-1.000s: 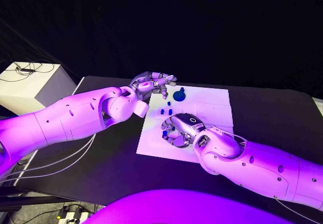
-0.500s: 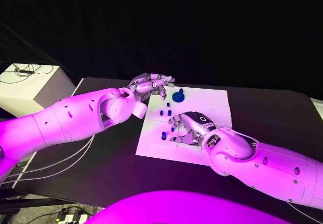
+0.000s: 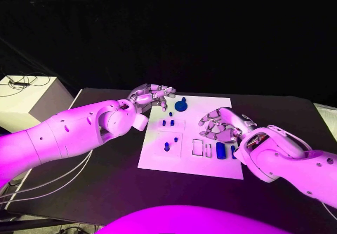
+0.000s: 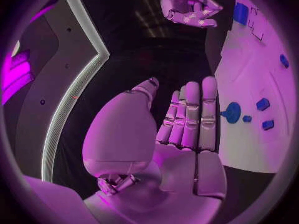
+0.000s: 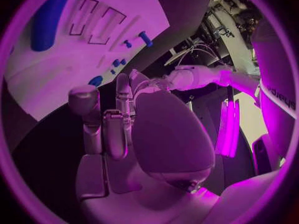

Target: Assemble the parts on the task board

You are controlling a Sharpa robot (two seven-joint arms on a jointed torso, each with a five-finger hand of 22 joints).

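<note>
The left hand (image 3: pixel 149 94) hovers at the task board's (image 3: pixel 184 158) far left corner, fingers straight and released, holding nothing. Small blue parts (image 3: pixel 167 145) stand mid-board on the white surface (image 3: pixel 105 170). The right hand (image 3: pixel 221 125), fingers loosely apart and empty, hangs over the board's right edge above a long blue part (image 3: pixel 220 150).
</note>
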